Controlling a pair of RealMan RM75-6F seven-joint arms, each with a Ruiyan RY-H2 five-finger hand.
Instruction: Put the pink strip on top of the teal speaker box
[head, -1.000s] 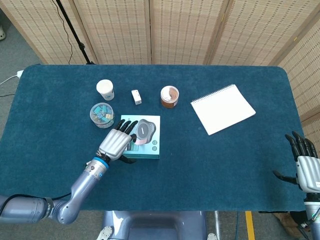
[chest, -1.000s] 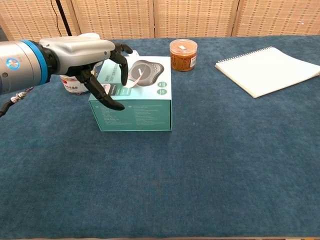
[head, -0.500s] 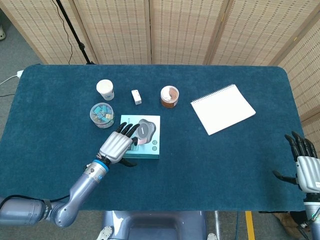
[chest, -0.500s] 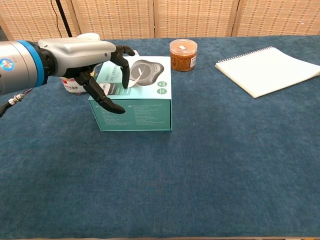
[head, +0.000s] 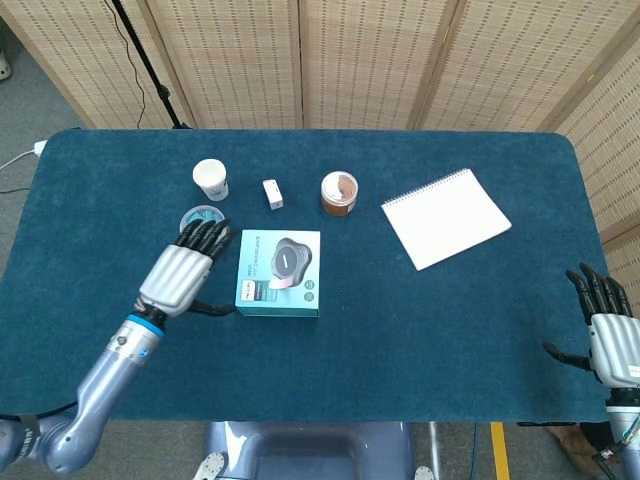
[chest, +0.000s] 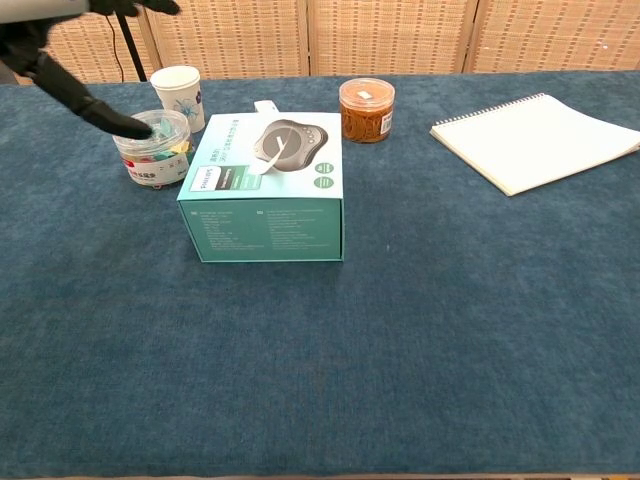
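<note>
The teal speaker box (head: 254, 268) (chest: 265, 225) lies left of the table's middle. The pale pink strip (head: 281, 284) (chest: 266, 160) rests curled on the box's top, over the speaker picture, with nothing touching it. My left hand (head: 178, 272) (chest: 95, 103) hovers to the left of the box with its fingers stretched out and nothing in them; in the chest view its dark fingers and part of its silver palm show at the top left. At the table's front right edge my right hand (head: 609, 334) is open and apart from everything; the chest view does not show it.
A clear tub of coloured clips (head: 198, 214) (chest: 152, 151) sits just beyond the left hand's fingers, with a paper cup (head: 210, 180) (chest: 179, 94) behind it. A small white block (head: 272, 194) (chest: 263, 105), a brown jar (head: 339, 193) (chest: 366, 108) and a spiral notebook (head: 446, 217) (chest: 535, 140) lie further right.
My left hand has let go of the pink strip and drawn back left and upward off the box. The strip stays on the box top. The right hand has barely moved.
</note>
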